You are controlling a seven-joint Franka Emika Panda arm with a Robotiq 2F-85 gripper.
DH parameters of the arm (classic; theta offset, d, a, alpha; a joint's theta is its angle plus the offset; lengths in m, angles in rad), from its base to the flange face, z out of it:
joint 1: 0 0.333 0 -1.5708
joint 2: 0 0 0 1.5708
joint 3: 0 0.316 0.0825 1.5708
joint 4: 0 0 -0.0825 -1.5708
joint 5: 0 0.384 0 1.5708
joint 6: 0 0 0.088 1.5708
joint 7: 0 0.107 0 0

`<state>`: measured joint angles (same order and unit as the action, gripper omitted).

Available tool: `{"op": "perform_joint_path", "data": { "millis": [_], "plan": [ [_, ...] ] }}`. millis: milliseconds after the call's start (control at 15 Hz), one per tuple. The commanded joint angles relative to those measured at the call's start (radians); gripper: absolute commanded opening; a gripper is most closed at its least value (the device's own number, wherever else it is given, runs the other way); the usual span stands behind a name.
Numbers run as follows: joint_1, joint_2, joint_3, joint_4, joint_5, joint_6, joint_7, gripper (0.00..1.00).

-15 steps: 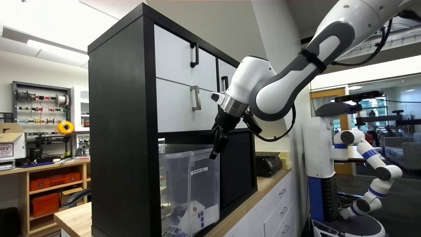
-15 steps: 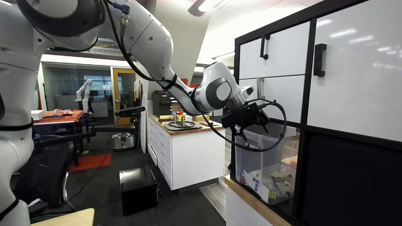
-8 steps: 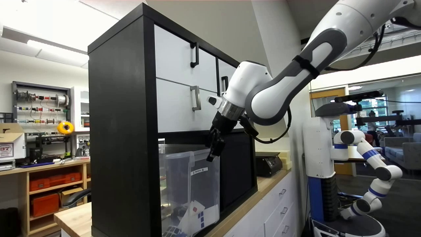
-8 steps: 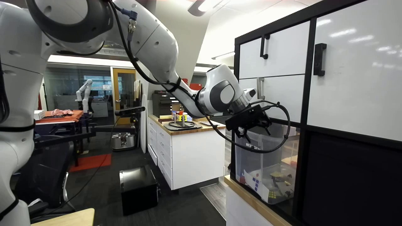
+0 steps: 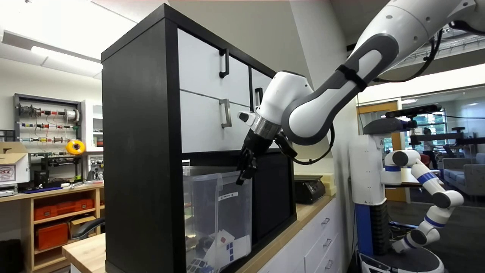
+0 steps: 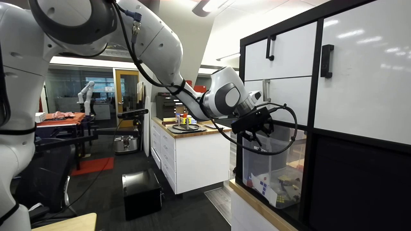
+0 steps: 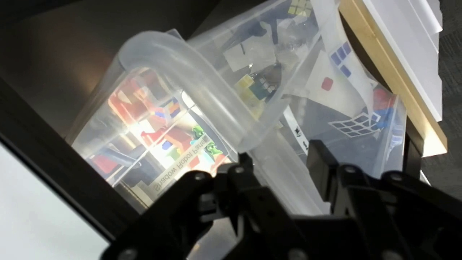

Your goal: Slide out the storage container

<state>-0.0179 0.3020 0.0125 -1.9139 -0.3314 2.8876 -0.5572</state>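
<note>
Clear plastic boxy container (image 5: 228, 218) should slide squarely toward the tan wooden bench's front edge (image 6: 261, 207); whether the black gripper (image 7: 281, 160) clenches its rim (image 7: 213, 94), I can't tell.

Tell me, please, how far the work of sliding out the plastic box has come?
Done: the reach; the gripper is at the plastic box. In hand: apparently the grasp; fingers stand on either side of the front rim, but whether they clamp it I cannot tell. Left: the pull itself, since both exterior views show the box inside the cabinet.
</note>
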Motion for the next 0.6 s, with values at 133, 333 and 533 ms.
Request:
{"op": "perform_joint_path", "data": {
  "millis": [133, 333, 533],
  "plan": [
    [-0.028, -0.058, 0.027, -0.058, 0.027, 0.035, -0.082, 0.15],
    [-0.033, -0.103, 0.029, -0.118, 0.025, 0.058, -0.121, 0.1],
    [-0.041, -0.153, 0.032, -0.192, 0.032, 0.078, -0.15, 0.09]
  ]
}}
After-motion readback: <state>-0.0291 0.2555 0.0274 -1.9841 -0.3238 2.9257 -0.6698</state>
